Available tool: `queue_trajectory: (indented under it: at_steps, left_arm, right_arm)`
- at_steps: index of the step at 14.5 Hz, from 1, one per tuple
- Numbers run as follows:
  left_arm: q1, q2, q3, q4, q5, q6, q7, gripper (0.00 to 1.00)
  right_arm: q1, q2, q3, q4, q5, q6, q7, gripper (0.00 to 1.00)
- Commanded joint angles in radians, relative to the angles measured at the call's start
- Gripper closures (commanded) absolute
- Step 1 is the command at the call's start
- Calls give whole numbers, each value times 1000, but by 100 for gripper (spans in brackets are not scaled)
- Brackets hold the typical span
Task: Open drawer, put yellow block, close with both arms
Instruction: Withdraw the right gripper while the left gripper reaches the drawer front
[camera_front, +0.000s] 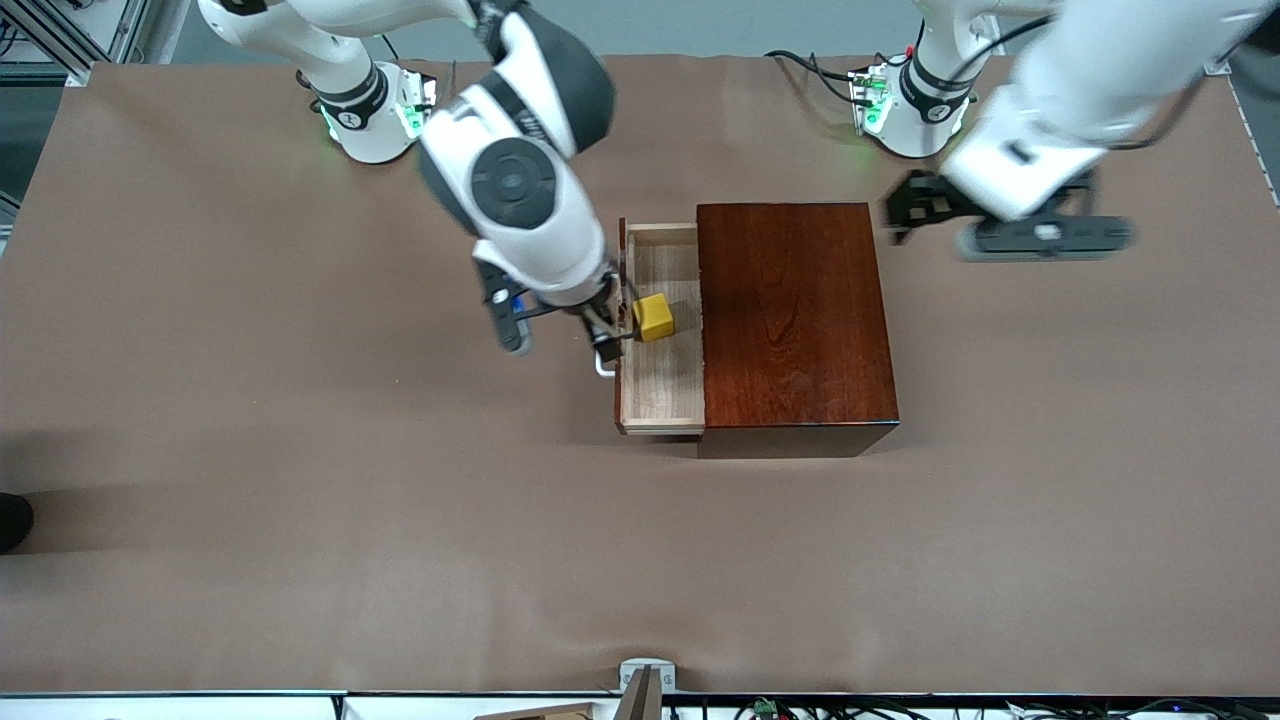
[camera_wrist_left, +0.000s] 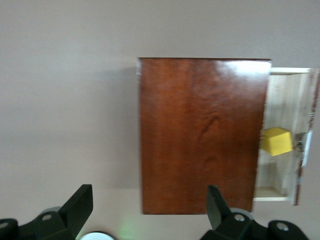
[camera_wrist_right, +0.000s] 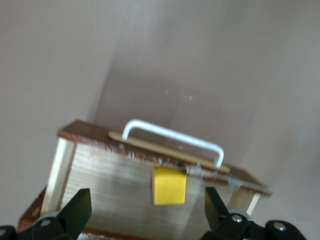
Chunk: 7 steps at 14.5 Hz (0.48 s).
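Right end effector (camera_front: 610, 338) hides most of drawer's handle (camera_front: 604, 366)

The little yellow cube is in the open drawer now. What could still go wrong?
The right gripper hangs open over the drawer, close to its white handle; lifting away, it might snag it. The left gripper hangs open over the table beside the wooden box, not bracing it, so pushing the drawer could slide the box.
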Motion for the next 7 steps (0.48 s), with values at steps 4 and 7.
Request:
queue_trajectory:
  at_steps: [4,7]
  left_arm:
    - [-208,200,-39,95,-6,153,-436,0]
    - [-333,284,-19,113,-1,286,-714,0]
  right_arm:
    - [-145,-92,20,-3,2,-148,-291,0]
    - [-226,-135,13,-2,1,-222,-470,0]
